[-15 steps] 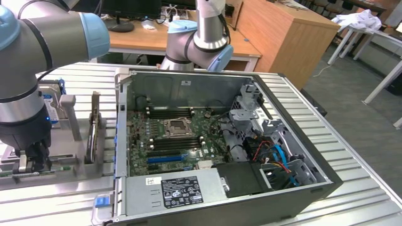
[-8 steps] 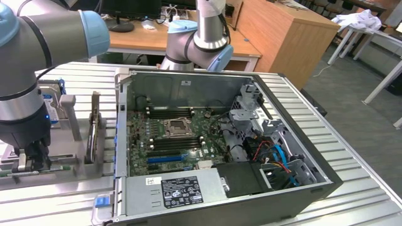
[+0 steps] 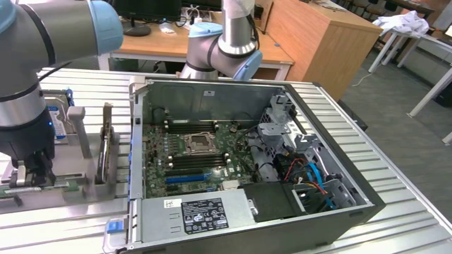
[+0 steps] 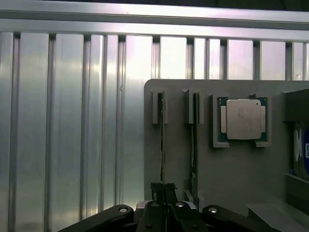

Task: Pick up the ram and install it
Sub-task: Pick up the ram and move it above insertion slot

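The gripper (image 3: 32,170) sits at about 8 o'clock in the exterior view, lowered over a grey holder (image 3: 79,174) on the slatted aluminium table (image 3: 403,182). The holder lies at 9 o'clock from the open computer case (image 3: 211,91), just beside its wall. In the wrist view the black fingers (image 4: 157,192) are pressed nearly together, pinching the thin top edge of the ram (image 4: 161,140), which stands on edge in the holder's outermost slot. A second memory stick (image 4: 194,140) stands in the neighbouring slot, parallel and near it. A processor (image 4: 244,118) lies flat in the next recess. The motherboard (image 3: 194,153) lies inside the case.
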Robot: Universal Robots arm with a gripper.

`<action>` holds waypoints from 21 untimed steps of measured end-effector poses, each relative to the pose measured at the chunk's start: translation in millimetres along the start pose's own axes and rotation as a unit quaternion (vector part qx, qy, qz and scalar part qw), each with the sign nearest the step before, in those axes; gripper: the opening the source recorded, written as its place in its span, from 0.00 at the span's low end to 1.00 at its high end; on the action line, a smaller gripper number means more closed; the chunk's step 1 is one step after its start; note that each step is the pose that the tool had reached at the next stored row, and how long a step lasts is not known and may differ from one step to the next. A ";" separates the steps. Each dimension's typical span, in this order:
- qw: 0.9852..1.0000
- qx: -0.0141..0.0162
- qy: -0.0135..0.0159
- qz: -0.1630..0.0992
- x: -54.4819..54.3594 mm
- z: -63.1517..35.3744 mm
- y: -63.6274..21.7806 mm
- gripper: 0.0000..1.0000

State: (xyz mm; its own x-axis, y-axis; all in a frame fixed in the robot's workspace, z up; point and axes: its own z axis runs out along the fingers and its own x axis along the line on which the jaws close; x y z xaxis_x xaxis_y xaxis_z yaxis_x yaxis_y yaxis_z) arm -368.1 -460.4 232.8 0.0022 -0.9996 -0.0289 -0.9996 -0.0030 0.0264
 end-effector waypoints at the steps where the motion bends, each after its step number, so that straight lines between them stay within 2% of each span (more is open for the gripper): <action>1: 1.000 0.000 0.000 0.000 -0.1 -2.7 0.0 0.12; 17: 1.000 0.000 0.000 0.000 -1.7 -57.8 1.1 0.12; 21: 1.000 0.000 0.000 0.000 -1.9 -67.7 1.3 0.12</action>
State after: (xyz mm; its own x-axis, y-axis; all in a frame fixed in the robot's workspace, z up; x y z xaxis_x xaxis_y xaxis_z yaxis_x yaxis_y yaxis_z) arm -367.6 -460.4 300.5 0.0023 -0.9996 -0.0289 -0.9996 -0.0030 0.0264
